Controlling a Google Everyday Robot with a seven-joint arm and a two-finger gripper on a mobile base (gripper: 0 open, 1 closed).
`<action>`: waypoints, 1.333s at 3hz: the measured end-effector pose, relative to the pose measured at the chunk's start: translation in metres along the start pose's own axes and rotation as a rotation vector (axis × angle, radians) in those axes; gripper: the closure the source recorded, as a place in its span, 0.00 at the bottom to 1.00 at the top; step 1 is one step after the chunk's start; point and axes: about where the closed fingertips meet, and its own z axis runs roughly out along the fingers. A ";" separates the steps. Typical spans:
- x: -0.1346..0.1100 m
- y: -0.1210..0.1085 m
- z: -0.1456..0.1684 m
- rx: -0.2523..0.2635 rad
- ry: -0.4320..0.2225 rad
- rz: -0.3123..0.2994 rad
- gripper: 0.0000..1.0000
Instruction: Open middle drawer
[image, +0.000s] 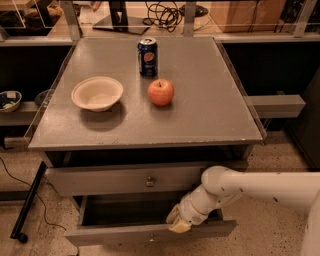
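The gripper (178, 223) is partly hidden at the middle drawer's (120, 233) front rim, its arm (265, 187) cut off at right.
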 end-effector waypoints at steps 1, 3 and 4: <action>0.000 0.000 0.000 0.000 0.000 0.000 0.14; 0.000 0.000 0.000 0.000 0.000 0.000 0.00; 0.007 0.005 -0.003 -0.013 -0.015 0.015 0.00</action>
